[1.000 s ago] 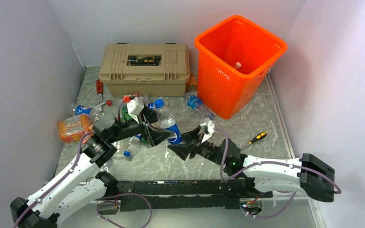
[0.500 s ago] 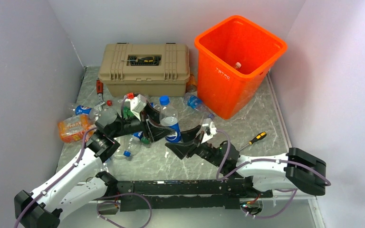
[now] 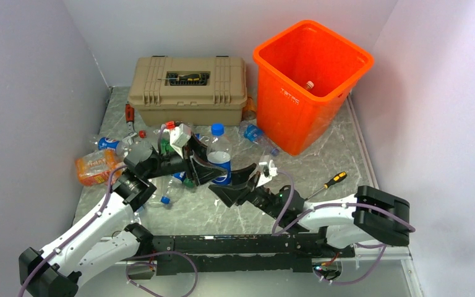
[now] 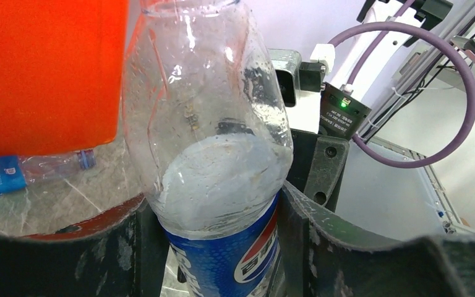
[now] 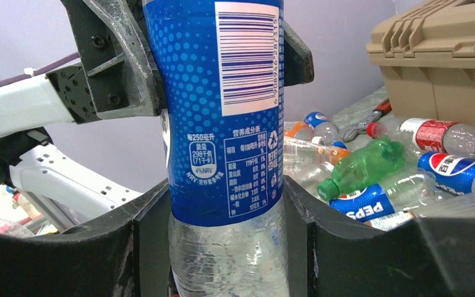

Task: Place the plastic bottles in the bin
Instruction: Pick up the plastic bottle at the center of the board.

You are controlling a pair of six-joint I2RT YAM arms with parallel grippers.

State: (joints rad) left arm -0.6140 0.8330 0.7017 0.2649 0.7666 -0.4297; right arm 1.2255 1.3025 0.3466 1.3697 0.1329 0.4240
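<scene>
Upright Pepsi bottle [image 3: 219, 158] clamped between left gripper [image 3: 205, 168] jaws, right gripper [image 3: 240, 183] jaws also closed around it

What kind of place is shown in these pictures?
Probably a robot test cell, not a home or workshop: plain pale walls box in a small table staged with crushed plastic bottles, an orange bin and a tan toolbox.

The table [image 3: 340, 161] carries the bin [image 3: 309, 80], a toolbox [image 3: 188, 93], a screwdriver [image 3: 334, 180] — and scattered bottles [image 3: 99, 164].
</scene>
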